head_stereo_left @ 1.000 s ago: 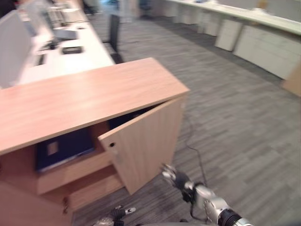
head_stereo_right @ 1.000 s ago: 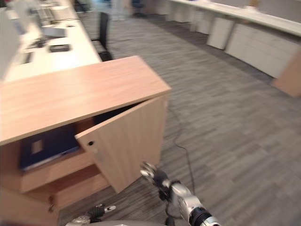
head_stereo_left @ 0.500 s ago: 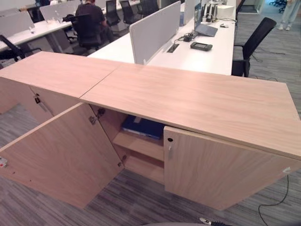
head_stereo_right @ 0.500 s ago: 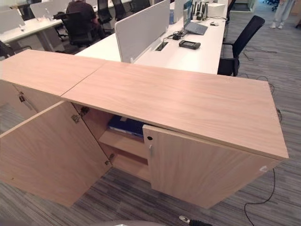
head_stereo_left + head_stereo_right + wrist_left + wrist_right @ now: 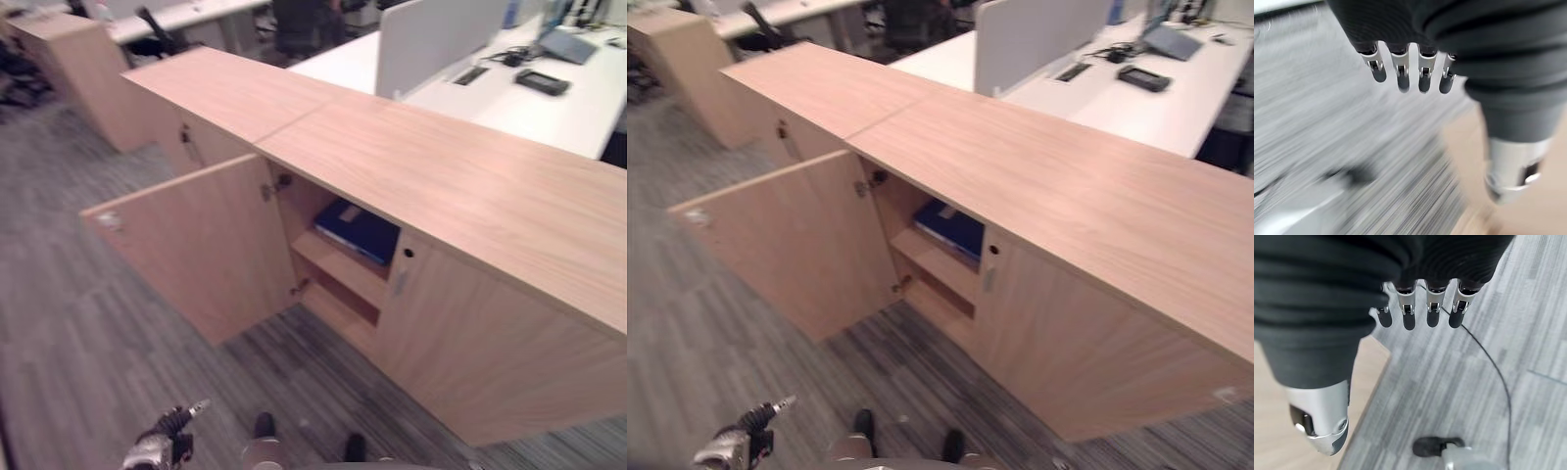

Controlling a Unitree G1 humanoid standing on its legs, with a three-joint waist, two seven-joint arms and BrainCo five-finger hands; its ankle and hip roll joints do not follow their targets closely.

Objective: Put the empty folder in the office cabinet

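We see the folder (image 5: 359,230) on the cabinet (image 5: 460,186) shelf, well apart from both hands; left hand (image 5: 1410,68) and right hand (image 5: 1425,308) fingers hang relaxed, holding nothing.

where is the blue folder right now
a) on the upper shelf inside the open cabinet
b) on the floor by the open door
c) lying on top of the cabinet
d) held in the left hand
a: the blue folder lies flat on the upper shelf inside the cabinet, behind the open door.
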